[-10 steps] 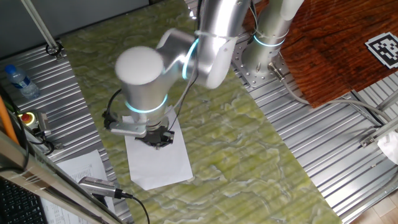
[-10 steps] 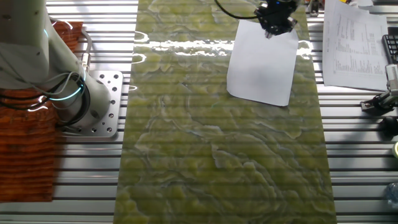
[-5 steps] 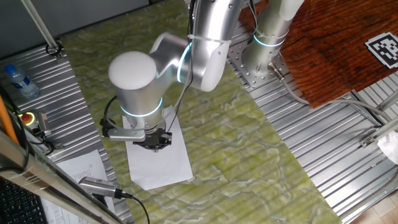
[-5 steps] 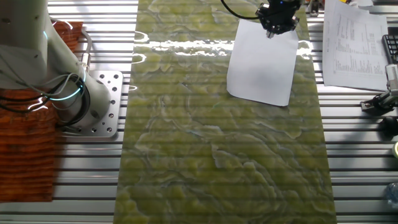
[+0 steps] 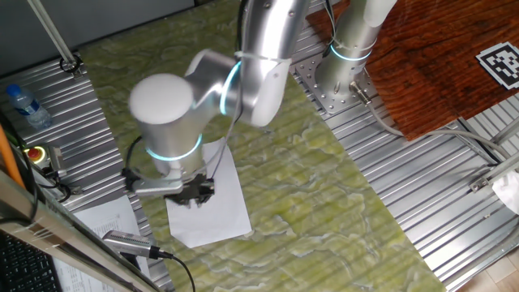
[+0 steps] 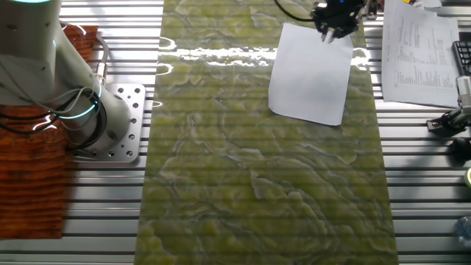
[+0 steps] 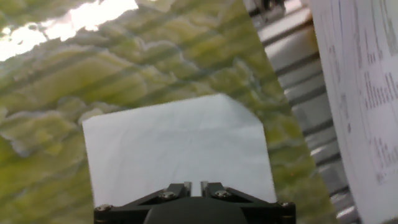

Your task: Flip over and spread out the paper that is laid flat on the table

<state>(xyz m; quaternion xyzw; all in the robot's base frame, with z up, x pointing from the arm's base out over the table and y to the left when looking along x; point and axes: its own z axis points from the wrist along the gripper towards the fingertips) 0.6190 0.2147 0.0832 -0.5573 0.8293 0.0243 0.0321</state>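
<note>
The blank white paper [image 5: 220,212] lies flat on the green-yellow marbled table [image 5: 324,203], near its edge. It also shows in the other fixed view [image 6: 313,73] and in the hand view [image 7: 180,143]. My gripper [image 5: 197,195] hangs low over the paper's corner next to the ribbed metal; in the other fixed view it is [image 6: 333,33] at the paper's far right corner. In the hand view the gripper [image 7: 193,184] has its jaws close together with a narrow gap, white paper showing between them. Nothing is held. I cannot tell whether the fingertips touch the paper.
A printed white sheet [image 6: 423,51] lies on the ribbed metal beside the paper, also in the hand view [image 7: 367,93]. A silver-black handheld device [image 5: 130,242] and a water bottle [image 5: 24,105] sit near it. The arm's base [image 5: 345,77] and a reddish wooden board [image 5: 438,57] stand across the table.
My gripper has moved across the paper toward its corner by the ribbed metal and the printed sheet. The paper has stayed flat in place.
</note>
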